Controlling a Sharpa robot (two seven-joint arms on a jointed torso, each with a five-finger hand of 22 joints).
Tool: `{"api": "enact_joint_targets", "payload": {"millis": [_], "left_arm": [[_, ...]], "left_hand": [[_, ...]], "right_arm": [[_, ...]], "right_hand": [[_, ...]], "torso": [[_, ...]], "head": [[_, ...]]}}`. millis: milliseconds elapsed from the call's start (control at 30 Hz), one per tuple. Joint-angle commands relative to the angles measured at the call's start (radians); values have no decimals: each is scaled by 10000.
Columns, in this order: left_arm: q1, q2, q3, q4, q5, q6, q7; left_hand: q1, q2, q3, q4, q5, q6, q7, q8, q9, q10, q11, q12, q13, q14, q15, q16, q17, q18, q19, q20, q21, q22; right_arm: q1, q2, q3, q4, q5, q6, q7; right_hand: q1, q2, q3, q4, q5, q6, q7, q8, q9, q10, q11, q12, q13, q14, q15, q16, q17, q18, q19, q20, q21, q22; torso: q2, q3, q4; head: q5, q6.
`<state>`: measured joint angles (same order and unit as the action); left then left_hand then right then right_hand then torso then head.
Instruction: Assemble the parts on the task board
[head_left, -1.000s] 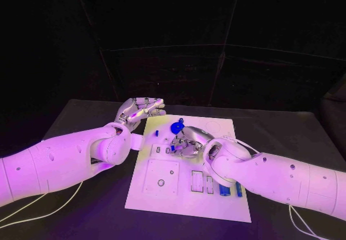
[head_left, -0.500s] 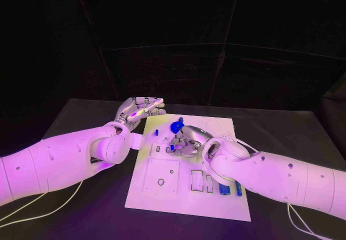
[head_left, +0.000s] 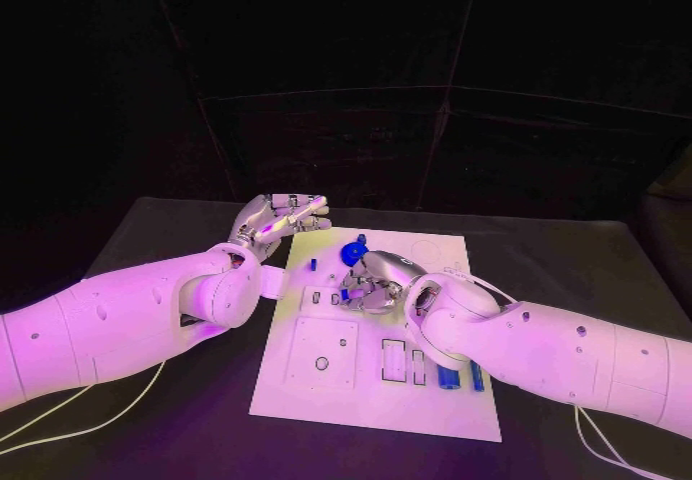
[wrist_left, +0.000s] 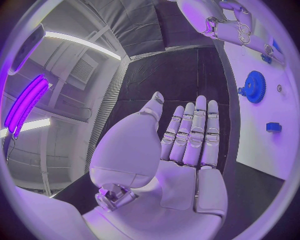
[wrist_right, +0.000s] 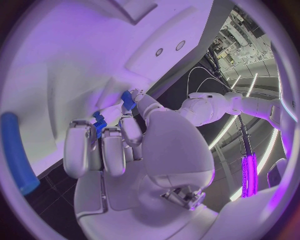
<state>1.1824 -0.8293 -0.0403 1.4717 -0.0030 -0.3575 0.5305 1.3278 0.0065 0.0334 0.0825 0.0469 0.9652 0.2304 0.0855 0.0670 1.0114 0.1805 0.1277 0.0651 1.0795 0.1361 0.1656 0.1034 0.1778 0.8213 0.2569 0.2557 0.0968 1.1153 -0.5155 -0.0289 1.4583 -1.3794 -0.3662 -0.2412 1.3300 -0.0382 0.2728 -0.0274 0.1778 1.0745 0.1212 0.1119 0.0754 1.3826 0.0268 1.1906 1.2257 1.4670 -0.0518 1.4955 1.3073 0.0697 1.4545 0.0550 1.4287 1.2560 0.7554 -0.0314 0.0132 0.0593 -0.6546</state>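
Here the right hand (head_left: 378, 283) curls fingers onto a blue part (wrist_right: 98, 124); left hand (head_left: 280, 220) lies flat, fingers straight, holding nothing.

A dark worktop (head_left: 562, 270) is carrying the white task board (head_left: 378, 408), which is lying flat near its middle, its long side running away from the robot. Pale cables are trailing across the worktop at both near corners, one (head_left: 72, 412) on the robot's left and one (head_left: 599, 445) on its right.
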Motion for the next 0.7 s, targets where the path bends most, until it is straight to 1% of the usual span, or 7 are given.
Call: {"api": "enact_joint_targets", "payload": {"millis": [33, 133, 233, 367, 500, 600, 700], "left_arm": [[19, 0, 10, 28, -13, 138, 39], [19, 0, 10, 44, -13, 141, 37], [19, -1, 10, 64, -13, 149, 32], [19, -2, 10, 73, -13, 147, 34], [19, -4, 10, 84, -13, 151, 36], [19, -3, 10, 82, -13, 151, 35], [19, -5, 9, 64, -13, 146, 34]], "left_hand": [[-18, 94, 6, -46, 18, 38, -1, -68, 1, 60, -20, -50, -4, 51, 18, -41, 9, 68, 87, -14, -49, -12], [-27, 87, -6, -52, 18, 35, 8, -76, -1, 57, -14, -60, -7, 42, 22, -54, 6, 66, 83, -14, -56, -17], [-27, 87, -6, -52, 18, 35, 8, -76, -1, 57, -14, -60, -7, 42, 22, -54, 6, 66, 83, -14, -56, -17], [-27, 87, -6, -52, 18, 35, 8, -76, -1, 57, -14, -60, -7, 42, 22, -54, 6, 66, 83, -14, -56, -17], [-27, 87, -6, -52, 18, 35, 8, -76, -1, 57, -14, -60, -7, 42, 22, -54, 6, 66, 83, -14, -56, -17], [-27, 87, -6, -52, 18, 35, 8, -76, -1, 57, -14, -60, -7, 42, 22, -54, 6, 66, 83, -14, -56, -17], [-33, 86, -12, -55, 18, 35, 11, -82, -3, 56, -11, -67, -8, 38, 24, -60, 5, 65, 81, -13, -60, -21]], "right_arm": [[-38, -14, -34, 12, -186, 412, -230], [-43, -9, -34, 23, -229, 484, -269], [-45, -8, -34, 12, -284, 521, -313], [-46, -10, -34, 0, -367, 523, -363], [-47, -8, -34, -9, -413, 467, -405], [-48, 3, -34, -8, -428, 387, -432], [-49, 15, -34, -2, -435, 271, -464]], "right_hand": [[-40, -100, 44, -45, -43, -75, 0, -56, -12, -72, 39, -71, -17, 648, 70, -64, 547, -70, -22, 39, -9, -19], [-88, -145, 54, -59, -89, -112, 21, -89, -21, -73, 57, -74, -17, 648, 85, -66, 547, -70, -23, 51, -12, -21], [-143, -184, 59, -66, -162, -150, 40, -122, -30, -81, 75, -87, -27, 648, 100, -68, 545, -69, -26, 65, -17, -29], [-244, -268, 36, -63, -224, -224, 69, -176, -42, -100, 102, -117, -50, 648, 123, -69, 547, -69, -26, 86, -18, -27], [-385, -370, -31, -34, -232, -327, 104, -242, -55, -125, 135, -157, -83, 648, 152, -72, 545, -68, -29, 111, -23, -33], [-556, -488, -161, 20, -205, -432, 128, -302, -60, -126, 163, -161, -87, 646, 178, -76, 541, -66, -34, 138, -31, -46], [-631, -538, -240, 46, -210, -477, 134, -323, -56, -125, 172, -158, -86, 645, 187, -79, 537, -63, -37, 151, -36, -55]], "torso": [[2, -3, 2], [5, 3, 0], [5, -2, 9], [2, -4, 4], [5, -2, 4], [4, 2, 5], [3, 0, 6]], "head": [[-22, -10], [-25, -18], [-42, -22], [-32, -30], [-34, -32], [-35, -36], [-48, -40]]}}
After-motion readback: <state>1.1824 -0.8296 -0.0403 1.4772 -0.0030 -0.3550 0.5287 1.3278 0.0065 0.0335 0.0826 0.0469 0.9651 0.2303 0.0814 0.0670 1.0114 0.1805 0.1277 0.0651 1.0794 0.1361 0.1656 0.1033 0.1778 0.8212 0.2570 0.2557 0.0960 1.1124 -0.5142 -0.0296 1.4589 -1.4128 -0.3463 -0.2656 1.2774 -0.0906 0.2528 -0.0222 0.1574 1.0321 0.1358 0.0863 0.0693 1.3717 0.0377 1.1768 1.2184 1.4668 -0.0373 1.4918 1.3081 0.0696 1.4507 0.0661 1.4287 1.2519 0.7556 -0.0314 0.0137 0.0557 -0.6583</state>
